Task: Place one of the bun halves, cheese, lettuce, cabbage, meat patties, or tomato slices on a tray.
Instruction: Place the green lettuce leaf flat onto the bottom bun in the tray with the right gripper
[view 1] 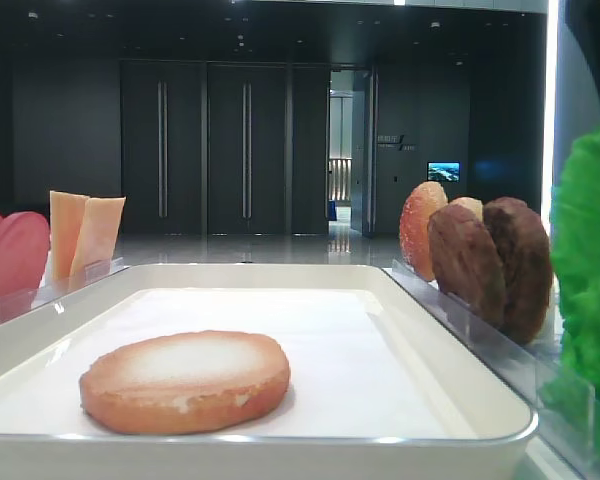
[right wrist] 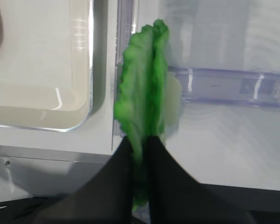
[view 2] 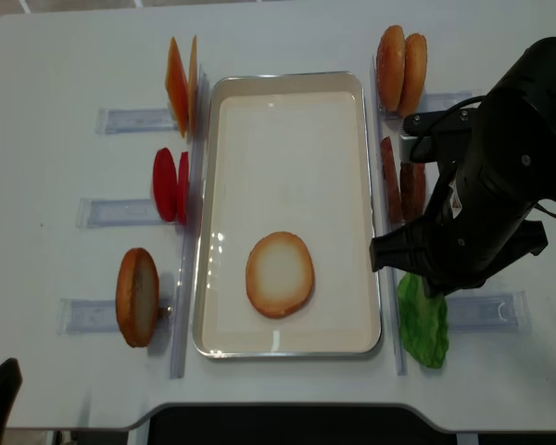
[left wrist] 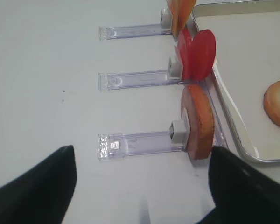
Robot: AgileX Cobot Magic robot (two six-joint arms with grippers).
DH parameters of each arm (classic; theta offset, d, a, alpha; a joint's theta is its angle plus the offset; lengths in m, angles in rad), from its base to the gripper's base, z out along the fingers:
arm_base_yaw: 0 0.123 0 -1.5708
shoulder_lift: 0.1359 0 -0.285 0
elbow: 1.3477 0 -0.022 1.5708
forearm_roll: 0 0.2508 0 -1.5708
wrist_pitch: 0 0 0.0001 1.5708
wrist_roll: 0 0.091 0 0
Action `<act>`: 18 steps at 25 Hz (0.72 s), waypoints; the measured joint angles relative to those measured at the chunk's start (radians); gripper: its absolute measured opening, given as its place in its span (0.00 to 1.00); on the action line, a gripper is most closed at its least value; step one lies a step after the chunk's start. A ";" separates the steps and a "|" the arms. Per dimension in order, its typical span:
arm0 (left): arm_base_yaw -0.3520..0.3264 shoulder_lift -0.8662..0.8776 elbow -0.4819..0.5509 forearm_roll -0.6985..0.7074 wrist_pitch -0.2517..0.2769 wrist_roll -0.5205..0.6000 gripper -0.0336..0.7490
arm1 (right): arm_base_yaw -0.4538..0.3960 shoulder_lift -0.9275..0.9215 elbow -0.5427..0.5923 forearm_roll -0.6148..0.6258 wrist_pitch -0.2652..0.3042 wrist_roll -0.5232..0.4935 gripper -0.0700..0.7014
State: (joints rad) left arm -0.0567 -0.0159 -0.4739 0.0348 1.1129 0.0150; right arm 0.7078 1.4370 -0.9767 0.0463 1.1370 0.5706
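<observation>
pinching the lettuce (right wrist: 142,107) by its lower edge at centre frame, right gripper (right wrist: 140,154) jaws pressed tight on the leaf, standing it upright for a clean lift (beside the tray (right wrist: 79,70)). tray carrying one bun half (view 2: 279,273) already; left jaws spread, idling.

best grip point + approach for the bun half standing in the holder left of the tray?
Take the bun half by its upper rim, coming straight down from above. It stands on edge in the clear holder, so both flat faces are exposed for the gripper's fingers. The tray sits close on one side, so a sideways approach looks cramped.
</observation>
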 joint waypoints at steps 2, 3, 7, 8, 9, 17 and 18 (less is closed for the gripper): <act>0.000 0.000 0.000 0.000 0.000 0.000 0.93 | 0.000 -0.003 0.000 0.000 0.005 0.000 0.14; 0.000 0.000 0.000 0.000 0.000 0.000 0.93 | 0.000 -0.009 0.000 0.000 0.006 0.000 0.14; 0.000 0.000 0.000 0.000 0.000 0.000 0.93 | 0.000 -0.037 -0.015 0.001 0.027 0.000 0.14; 0.000 0.000 0.000 0.000 0.000 0.000 0.93 | 0.000 -0.039 -0.024 0.001 0.035 0.000 0.14; 0.000 0.000 0.000 0.000 0.000 0.000 0.93 | 0.000 -0.040 -0.035 0.001 0.046 0.000 0.14; 0.000 0.000 0.000 0.000 0.000 0.000 0.93 | 0.000 -0.042 -0.169 0.001 0.080 -0.003 0.14; 0.000 0.000 0.000 0.000 0.000 0.000 0.93 | 0.000 -0.043 -0.178 0.002 0.080 -0.007 0.14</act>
State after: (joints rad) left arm -0.0567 -0.0159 -0.4739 0.0348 1.1129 0.0150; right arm 0.7078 1.3938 -1.1548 0.0485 1.2173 0.5632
